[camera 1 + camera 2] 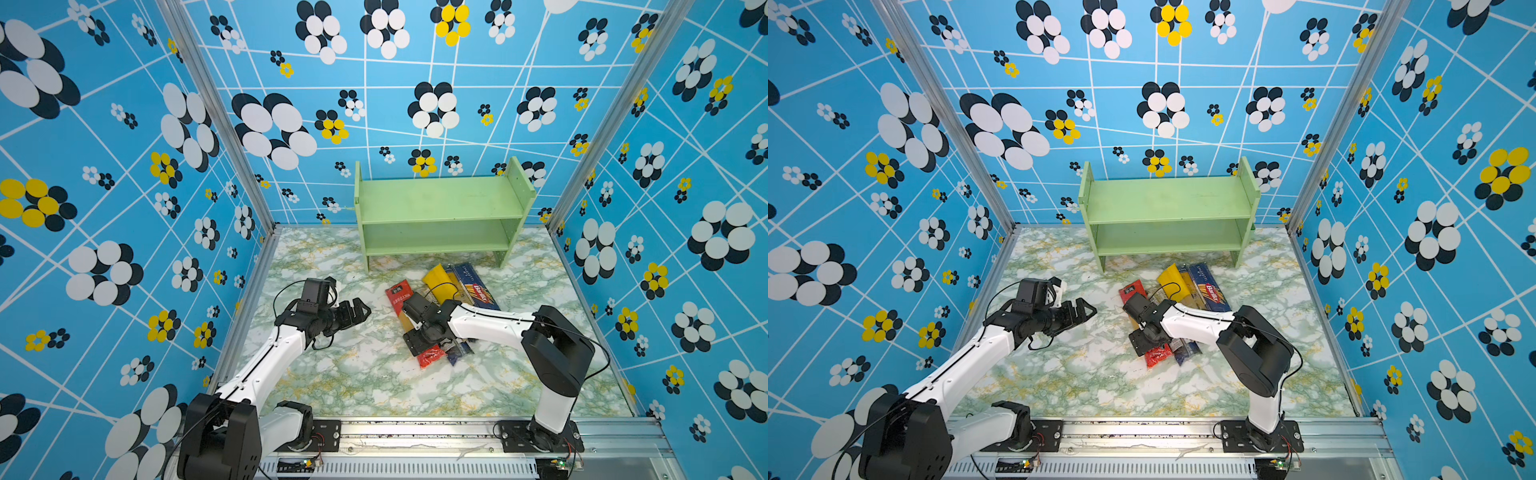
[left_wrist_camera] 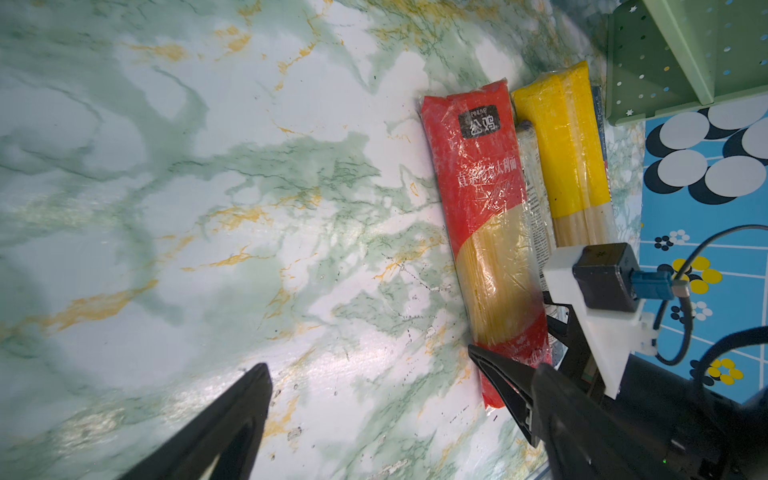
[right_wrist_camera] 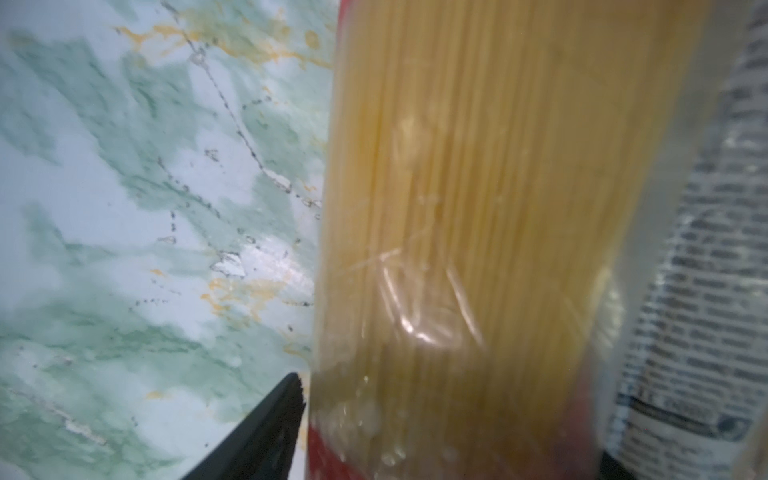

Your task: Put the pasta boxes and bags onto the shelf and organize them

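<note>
We saw the left arm [image 1: 266, 361] and the right arm [image 1: 490, 322] built of glossy white shells between bulky black joint housings, each bolted to a black base plate [image 1: 328, 432] with silver screws. Thin black cables [image 1: 276, 300] looped to boxy black wrist cameras [image 2: 604, 282] on white mounts, and the left pincer [image 2: 365, 356] ended in tapering matte black fingers [image 2: 232, 428].

You face a robot lab cell: blue flower-print panels [image 1: 104, 137] in aluminium framing [image 1: 221, 124] wall a marble-print table [image 1: 365, 374], with left arm [image 1: 270, 357] and right arm [image 1: 490, 322] bolted to a rail [image 1: 415, 428] at bottom of frame.
</note>
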Action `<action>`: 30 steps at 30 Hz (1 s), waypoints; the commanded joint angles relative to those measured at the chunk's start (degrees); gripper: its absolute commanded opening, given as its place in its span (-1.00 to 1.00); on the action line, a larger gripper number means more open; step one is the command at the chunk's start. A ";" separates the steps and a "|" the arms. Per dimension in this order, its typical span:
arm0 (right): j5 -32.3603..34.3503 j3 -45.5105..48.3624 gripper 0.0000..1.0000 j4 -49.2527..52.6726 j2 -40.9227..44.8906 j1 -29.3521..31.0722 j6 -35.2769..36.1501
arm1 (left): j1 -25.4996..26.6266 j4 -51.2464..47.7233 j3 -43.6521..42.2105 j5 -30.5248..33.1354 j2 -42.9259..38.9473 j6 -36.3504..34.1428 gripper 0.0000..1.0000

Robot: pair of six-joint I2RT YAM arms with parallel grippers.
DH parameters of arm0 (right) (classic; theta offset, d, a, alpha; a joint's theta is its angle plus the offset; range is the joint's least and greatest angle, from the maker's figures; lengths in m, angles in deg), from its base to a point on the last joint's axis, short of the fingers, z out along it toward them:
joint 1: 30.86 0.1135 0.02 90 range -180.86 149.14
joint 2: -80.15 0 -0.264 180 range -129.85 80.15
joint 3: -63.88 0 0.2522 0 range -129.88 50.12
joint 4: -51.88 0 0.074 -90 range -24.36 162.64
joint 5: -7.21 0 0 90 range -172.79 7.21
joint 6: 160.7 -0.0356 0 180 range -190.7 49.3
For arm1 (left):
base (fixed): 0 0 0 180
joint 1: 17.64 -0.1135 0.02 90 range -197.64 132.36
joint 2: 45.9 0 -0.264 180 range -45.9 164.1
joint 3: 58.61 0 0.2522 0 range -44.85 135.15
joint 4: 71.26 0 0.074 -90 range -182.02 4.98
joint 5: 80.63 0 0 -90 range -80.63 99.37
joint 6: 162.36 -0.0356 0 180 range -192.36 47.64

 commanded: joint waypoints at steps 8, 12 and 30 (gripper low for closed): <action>3.55 -0.48 0.22 3.92 -2.42 2.11 -4.39 | -0.59 1.00 -0.63 -1.31 -0.60 -0.37 0.99; 3.35 -0.89 -0.01 3.90 -2.00 2.10 -4.44 | -0.68 0.98 -0.65 -1.24 -0.67 -0.37 0.98; -3.01 -12.02 -1.00 9.52 -1.39 -0.27 -1.71 | -0.90 1.52 -0.78 -1.01 -0.94 0.14 0.98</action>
